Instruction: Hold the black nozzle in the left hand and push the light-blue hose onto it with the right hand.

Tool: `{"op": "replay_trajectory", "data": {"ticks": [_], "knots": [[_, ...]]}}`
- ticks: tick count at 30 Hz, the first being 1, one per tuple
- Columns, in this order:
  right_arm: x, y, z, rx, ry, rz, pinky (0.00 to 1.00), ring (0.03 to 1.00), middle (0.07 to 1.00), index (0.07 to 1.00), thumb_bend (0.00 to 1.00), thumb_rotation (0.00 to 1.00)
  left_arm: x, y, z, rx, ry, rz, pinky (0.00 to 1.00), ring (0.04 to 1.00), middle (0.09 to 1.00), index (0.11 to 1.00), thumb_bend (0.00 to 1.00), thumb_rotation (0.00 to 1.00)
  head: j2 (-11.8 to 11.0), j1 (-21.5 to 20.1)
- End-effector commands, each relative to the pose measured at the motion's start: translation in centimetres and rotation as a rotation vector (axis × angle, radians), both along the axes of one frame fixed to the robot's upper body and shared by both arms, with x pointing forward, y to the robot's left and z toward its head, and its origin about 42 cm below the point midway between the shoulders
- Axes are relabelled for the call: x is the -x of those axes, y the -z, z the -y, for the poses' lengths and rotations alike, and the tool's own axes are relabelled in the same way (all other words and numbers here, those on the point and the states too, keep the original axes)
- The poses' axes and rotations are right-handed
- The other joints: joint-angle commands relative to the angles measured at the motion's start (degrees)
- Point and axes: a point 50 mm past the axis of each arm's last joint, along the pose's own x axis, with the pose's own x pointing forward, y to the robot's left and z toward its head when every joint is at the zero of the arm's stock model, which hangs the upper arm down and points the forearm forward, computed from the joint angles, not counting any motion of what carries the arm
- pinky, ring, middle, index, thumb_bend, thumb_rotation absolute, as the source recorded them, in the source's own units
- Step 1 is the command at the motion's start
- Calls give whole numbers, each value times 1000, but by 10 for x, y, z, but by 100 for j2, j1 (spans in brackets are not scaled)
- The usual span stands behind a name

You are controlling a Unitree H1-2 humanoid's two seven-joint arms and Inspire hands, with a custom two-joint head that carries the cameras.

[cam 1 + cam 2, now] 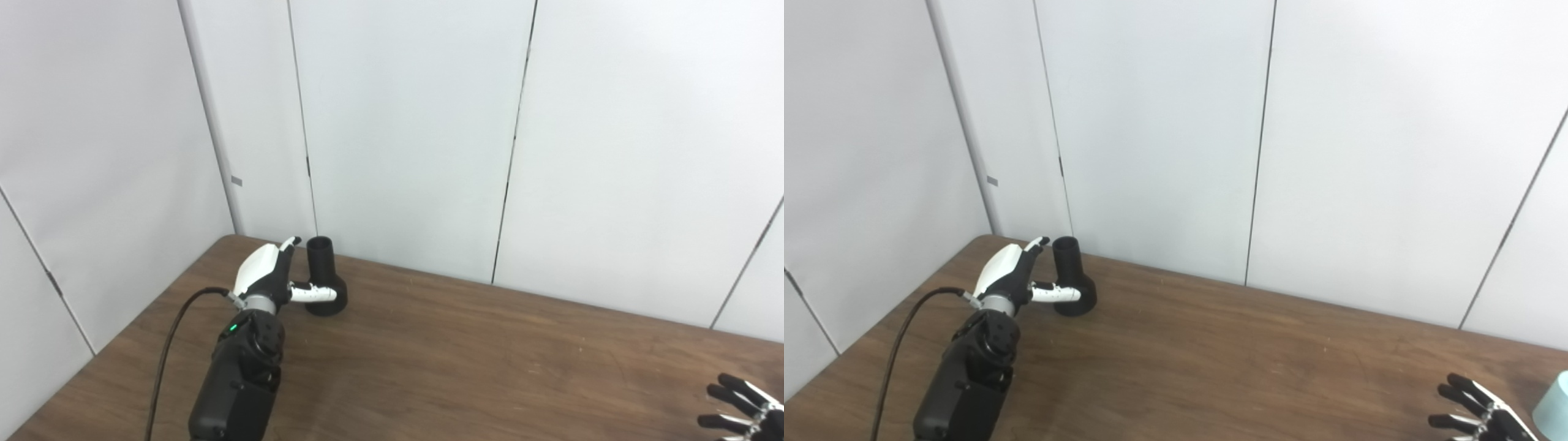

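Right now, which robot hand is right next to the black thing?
The left hand, with the white back, reaches around the black nozzle. The right hand is far off at the table's other end.

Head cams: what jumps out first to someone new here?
The black nozzle stands upright at the far left of the brown table, near the wall, with the left hand right beside it, fingers spread around its flared base but not clearly closed. At the bottom right corner the right hand waits partly closed, next to the light-blue hose end just peeking in at the edge.
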Motion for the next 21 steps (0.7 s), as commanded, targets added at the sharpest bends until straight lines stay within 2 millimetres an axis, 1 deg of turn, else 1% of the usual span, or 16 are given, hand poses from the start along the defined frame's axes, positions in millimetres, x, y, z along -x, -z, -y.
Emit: {"op": "replay_trajectory", "data": {"ticks": [1, 8, 13, 21], "knots": [[-1, -18, 2, 24, -18, 84, 477, 639, 795, 809, 704, 5, -10, -27, -5, -32, -14, 77, 1000, 978, 917, 889, 920, 320, 28, -22], [1, -17, 4, 21, -30, 77, 476, 639, 794, 810, 698, 10, -17, -28, -9, -10, -20, 46, 987, 926, 891, 867, 921, 324, 59, 28], [3, -17, 3, 17, -33, 73, 485, 641, 797, 817, 694, 13, -24, -29, -11, -34, -16, 18, 981, 924, 890, 851, 928, 312, 121, -20], [6, -18, 2, 15, -31, 68, 495, 643, 796, 812, 694, 19, -28, -28, -9, -12, 13, 17, 1000, 938, 899, 850, 929, 286, 188, -35]]}}
